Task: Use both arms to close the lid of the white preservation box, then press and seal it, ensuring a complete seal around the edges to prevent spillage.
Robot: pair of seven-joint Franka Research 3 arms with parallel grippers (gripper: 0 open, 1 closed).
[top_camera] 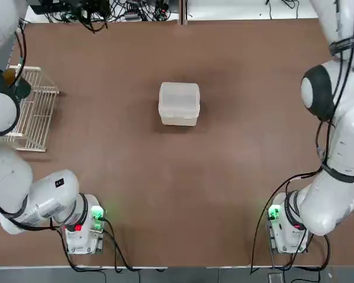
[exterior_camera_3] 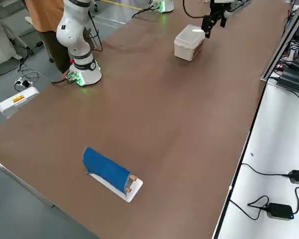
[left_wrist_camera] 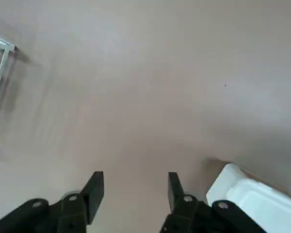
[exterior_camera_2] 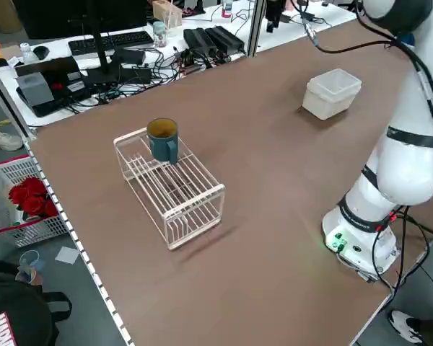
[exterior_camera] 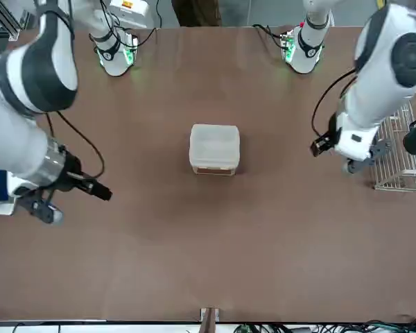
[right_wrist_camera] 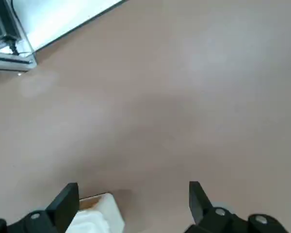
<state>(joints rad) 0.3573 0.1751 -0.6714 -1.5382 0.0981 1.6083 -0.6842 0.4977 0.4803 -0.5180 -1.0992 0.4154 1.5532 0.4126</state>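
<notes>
Overhead, brown table (top_camera: pixel 224 88): lidded box (top_camera: pixel 179 103) centre, wire rack (top_camera: pixel 32 109) left; both tools' fingers apart.

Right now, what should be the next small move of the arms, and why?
Probably park both arms: the lid lies flat on the white preservation box, and the left arm and right arm stand clear of it, jaws open and empty. Edge seal unclear.

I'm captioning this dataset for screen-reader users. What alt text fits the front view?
A small white translucent plastic box, lid down, sits alone mid-table on the brown tabletop. Both white robot arms are drawn back to the sides: the right tool at picture left, the left tool at picture right beside a white wire rack. Neither touches the box.
</notes>
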